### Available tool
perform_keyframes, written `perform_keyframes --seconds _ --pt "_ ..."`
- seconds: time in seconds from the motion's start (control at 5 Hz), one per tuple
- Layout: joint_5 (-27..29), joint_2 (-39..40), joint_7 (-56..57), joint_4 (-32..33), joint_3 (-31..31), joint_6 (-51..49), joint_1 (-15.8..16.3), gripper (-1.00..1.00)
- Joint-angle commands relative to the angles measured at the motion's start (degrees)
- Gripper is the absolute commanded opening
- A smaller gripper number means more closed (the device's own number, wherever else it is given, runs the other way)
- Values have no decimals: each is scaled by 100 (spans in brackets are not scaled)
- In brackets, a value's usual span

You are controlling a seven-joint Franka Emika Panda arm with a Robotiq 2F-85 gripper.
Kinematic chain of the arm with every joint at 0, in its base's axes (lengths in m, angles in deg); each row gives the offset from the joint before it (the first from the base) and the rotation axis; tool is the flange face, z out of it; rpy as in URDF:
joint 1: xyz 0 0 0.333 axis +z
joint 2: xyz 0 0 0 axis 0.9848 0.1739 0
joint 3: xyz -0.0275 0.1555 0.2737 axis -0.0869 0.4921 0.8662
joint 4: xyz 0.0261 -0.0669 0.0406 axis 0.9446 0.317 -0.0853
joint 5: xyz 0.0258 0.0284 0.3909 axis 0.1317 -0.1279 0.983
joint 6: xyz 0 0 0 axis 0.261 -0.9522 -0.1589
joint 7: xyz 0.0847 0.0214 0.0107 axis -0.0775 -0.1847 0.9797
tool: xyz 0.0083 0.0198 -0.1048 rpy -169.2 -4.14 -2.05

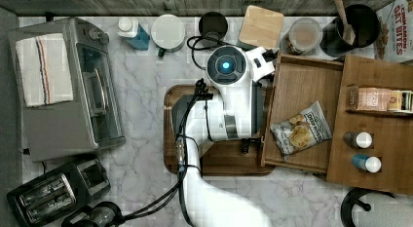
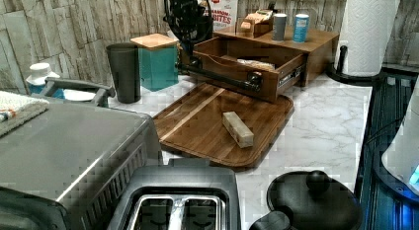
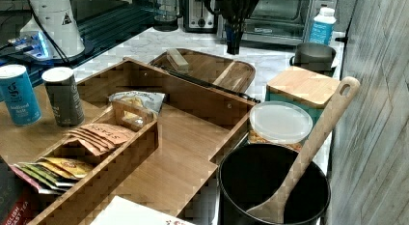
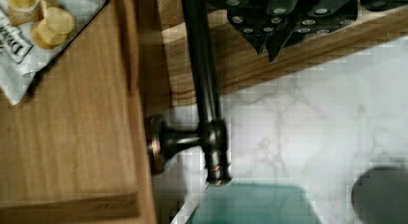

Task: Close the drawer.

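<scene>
The marble-patterned counter (image 1: pixel 146 105), smooth and hard, carries the whole scene, and the white arm (image 1: pixel 229 110) reaches across it above a dark rounded-corner wooden tray (image 2: pixel 197 126) on which a small pale block (image 2: pixel 237 129) lies. At the top view's right stands a low wooden cabinet (image 1: pixel 375 134) with two capped bottles (image 1: pixel 363 151) and a rack of packets on its flat top. The drawer (image 1: pixel 299 85) is pulled well out of that cabinet toward the tray: a shallow, stiff box of plain brown wood with thin straight walls and a flat bottom, holding a crinkled snack bag (image 1: pixel 302 129). Along its front runs a dark metal bar handle (image 4: pixel 204 84), round, smooth and glossy, fixed by flared posts. The gripper (image 4: pixel 269 39) sits near the handle's end by the teal canister (image 2: pixel 157 62) and just beside the bar on the counter side; its fingers are almost together, and it seems to hold nothing. The drawer looks light and rigid and should probably slide straight on its runners; a push on the flat wooden front or against the bar would likely serve better than a grasp, since the polished bar may be slippery, and pressing near the middle rather than the end would make it less likely to skew and bind.
</scene>
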Motion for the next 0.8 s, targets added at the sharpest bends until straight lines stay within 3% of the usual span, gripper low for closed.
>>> perform_keyframes --seconds 0.2,0.8 --pt "-172 276 -119 433 31 379 256 -100" --pt "32 676 1097 142 19 395 -198 -100"
